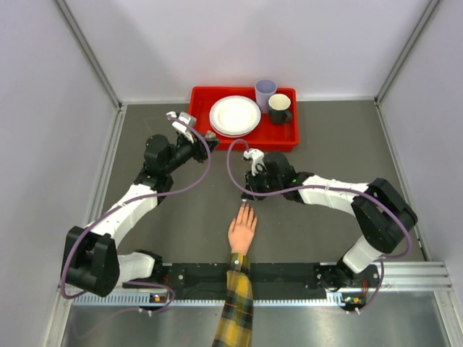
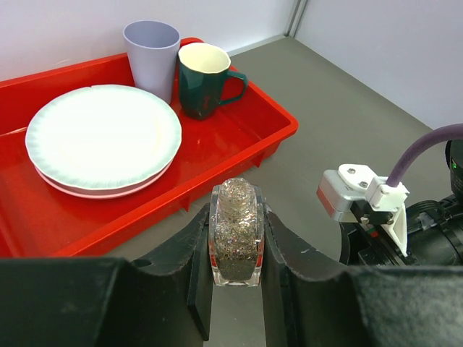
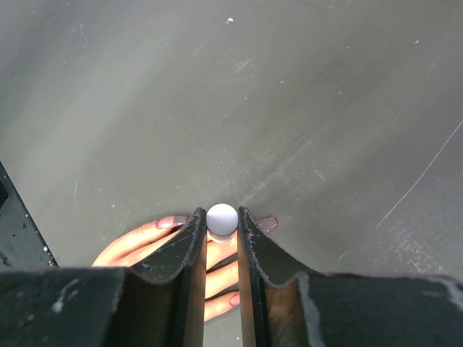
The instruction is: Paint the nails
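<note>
A peach hand with a yellow-and-dark plaid sleeve lies flat on the grey table, fingers pointing away. Its nails show pinkish in the right wrist view. My right gripper hovers right over the fingertips. It is shut on a small pale round cap, which sits above the fingers. My left gripper is up near the red tray. It is shut on a small clear bottle of glittery polish, held upright and open at the top.
A red tray at the back holds a white plate, a lilac cup and a dark green mug. The tray's front rim lies just beyond the bottle. The right arm's wrist camera is close by.
</note>
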`<action>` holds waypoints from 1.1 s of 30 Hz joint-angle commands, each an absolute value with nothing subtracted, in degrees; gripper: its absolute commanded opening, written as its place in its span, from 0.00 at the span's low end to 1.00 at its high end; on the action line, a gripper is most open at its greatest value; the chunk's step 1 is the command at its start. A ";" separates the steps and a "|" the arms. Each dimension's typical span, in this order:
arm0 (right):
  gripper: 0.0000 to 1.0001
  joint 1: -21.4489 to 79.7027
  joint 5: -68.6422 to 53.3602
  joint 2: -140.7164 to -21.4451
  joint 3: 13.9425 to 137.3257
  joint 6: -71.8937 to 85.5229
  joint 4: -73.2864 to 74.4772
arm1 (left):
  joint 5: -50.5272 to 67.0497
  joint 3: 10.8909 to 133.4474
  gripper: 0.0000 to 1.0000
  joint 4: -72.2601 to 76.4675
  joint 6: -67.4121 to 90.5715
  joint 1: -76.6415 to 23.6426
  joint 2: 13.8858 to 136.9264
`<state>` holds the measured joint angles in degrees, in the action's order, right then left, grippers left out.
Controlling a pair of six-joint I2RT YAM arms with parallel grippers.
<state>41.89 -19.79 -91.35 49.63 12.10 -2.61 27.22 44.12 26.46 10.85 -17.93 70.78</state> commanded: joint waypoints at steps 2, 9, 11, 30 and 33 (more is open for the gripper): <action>0.00 42.01 -20.30 -92.11 52.82 12.04 -6.06 | 27.95 44.21 0.00 29.79 11.60 -17.67 70.23; 0.00 41.84 -20.39 -92.29 52.82 12.04 -6.50 | 27.95 44.21 0.00 29.71 11.51 -17.67 70.31; 0.00 41.84 -20.39 -92.37 52.73 12.13 -6.50 | 27.95 44.21 0.00 29.71 11.51 -17.67 70.40; 0.00 41.75 -18.72 -93.25 51.94 12.04 -5.63 | 27.95 44.30 0.00 29.44 11.25 -17.67 70.40; 0.00 41.66 -18.63 -93.34 51.59 12.04 -5.54 | 27.95 44.47 0.00 29.36 11.25 -17.67 70.49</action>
